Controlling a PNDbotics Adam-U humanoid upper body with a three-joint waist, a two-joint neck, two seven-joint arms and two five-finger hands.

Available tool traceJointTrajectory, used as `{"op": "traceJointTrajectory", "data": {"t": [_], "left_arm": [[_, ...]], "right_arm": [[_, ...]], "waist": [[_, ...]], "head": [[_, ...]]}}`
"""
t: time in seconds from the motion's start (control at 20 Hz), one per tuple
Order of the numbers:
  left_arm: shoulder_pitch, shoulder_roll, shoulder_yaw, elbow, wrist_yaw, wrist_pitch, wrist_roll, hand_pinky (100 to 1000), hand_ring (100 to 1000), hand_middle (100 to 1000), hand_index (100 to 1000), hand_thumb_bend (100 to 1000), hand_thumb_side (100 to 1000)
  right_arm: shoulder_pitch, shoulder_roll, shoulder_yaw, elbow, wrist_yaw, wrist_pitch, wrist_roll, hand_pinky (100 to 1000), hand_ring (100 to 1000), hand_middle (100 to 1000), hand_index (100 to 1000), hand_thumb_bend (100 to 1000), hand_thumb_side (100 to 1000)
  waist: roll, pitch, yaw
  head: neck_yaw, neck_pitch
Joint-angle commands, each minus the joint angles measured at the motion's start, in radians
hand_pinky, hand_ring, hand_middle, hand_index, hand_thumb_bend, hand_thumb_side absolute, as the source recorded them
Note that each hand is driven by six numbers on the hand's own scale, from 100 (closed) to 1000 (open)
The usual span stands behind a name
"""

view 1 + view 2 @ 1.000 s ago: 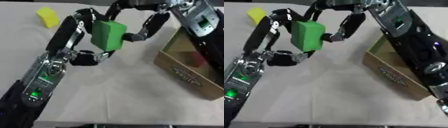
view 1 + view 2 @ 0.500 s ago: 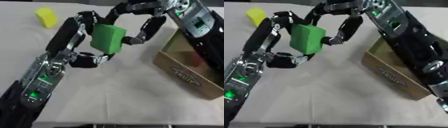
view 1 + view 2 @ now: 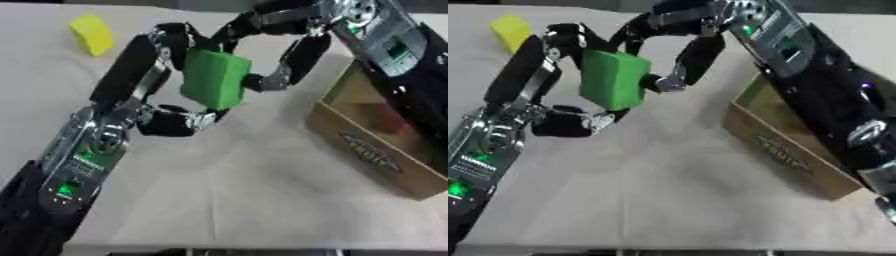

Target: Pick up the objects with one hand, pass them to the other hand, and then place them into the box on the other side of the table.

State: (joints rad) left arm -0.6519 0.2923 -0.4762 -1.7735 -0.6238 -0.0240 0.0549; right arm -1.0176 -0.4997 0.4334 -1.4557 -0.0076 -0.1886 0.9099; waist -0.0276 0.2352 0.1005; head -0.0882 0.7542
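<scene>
A green block (image 3: 215,78) hangs above the table's middle, held between both hands. My left hand (image 3: 162,75) comes up from the lower left, its fingers curled round the block's left side and its thumb under the bottom edge. My right hand (image 3: 280,47) reaches in from the upper right; its fingers arch over the block's top and its thumb presses the right face. A yellow block (image 3: 91,33) lies at the far left of the table. The brown cardboard box (image 3: 374,150) stands at the right, with something red (image 3: 392,121) inside.
The white cloth-covered table (image 3: 236,190) stretches bare toward the near edge. My right forearm (image 3: 815,80) passes over the box's opening and hides much of its inside.
The green block and both hands have stayed nearly in place. My right hand's fingers have closed further over the block's top.
</scene>
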Motion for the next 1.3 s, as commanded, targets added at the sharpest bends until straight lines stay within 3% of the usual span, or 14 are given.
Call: {"op": "traceJointTrajectory", "data": {"t": [0.05, 0.4, 0.6, 0.85, 0.95, 1.1, 1.3], "left_arm": [[-0.017, -0.007, -0.008, -0.005, -0.004, 0.008, -0.001, 465, 420, 346, 544, 100, 100], [-0.01, -0.007, -0.001, 0.013, -0.024, 0.046, -0.011, 516, 456, 390, 588, 100, 100], [-0.007, -0.007, 0.001, 0.012, -0.041, 0.065, -0.011, 567, 501, 445, 656, 100, 100], [-0.006, -0.007, 0.003, 0.006, -0.053, 0.081, -0.002, 583, 523, 472, 692, 112, 100], [-0.005, -0.007, 0.002, 0.004, -0.054, 0.082, 0.001, 556, 496, 445, 673, 100, 100], [-0.005, -0.008, 0.003, 0.002, -0.046, 0.088, 0.022, 514, 465, 411, 635, 100, 100], [-0.004, -0.008, 0.003, 0.003, -0.034, 0.096, 0.052, 473, 434, 380, 601, 100, 100]], "right_arm": [[-0.02, -0.006, -0.028, -0.041, -0.034, 0.028, -0.003, 1000, 738, 486, 614, 100, 326], [-0.017, -0.014, -0.056, -0.058, -0.051, 0.064, -0.004, 987, 673, 419, 524, 100, 333], [-0.014, -0.017, -0.059, -0.062, -0.047, 0.067, -0.006, 976, 654, 397, 492, 100, 321], [-0.012, -0.017, -0.059, -0.061, -0.04, 0.067, -0.008, 965, 631, 378, 457, 100, 318], [-0.012, -0.017, -0.061, -0.059, -0.038, 0.067, -0.009, 963, 626, 374, 453, 100, 314], [-0.011, -0.017, -0.062, -0.058, -0.035, 0.065, -0.009, 970, 654, 454, 545, 100, 310], [-0.01, -0.02, -0.067, -0.066, -0.031, 0.046, -0.004, 1000, 747, 635, 787, 100, 212]], "waist": [[-0.013, -0.01, -0.001], [-0.011, -0.009, -0.004], [-0.009, -0.009, -0.005], [-0.009, -0.009, -0.005], [-0.009, -0.008, -0.005], [-0.009, -0.007, -0.005], [-0.008, -0.007, -0.006]], "head": [[0.004, -0.004], [0.005, -0.004], [0.005, -0.003], [0.004, -0.004], [0.004, -0.004], [0.003, -0.003], [0.004, -0.002]]}}
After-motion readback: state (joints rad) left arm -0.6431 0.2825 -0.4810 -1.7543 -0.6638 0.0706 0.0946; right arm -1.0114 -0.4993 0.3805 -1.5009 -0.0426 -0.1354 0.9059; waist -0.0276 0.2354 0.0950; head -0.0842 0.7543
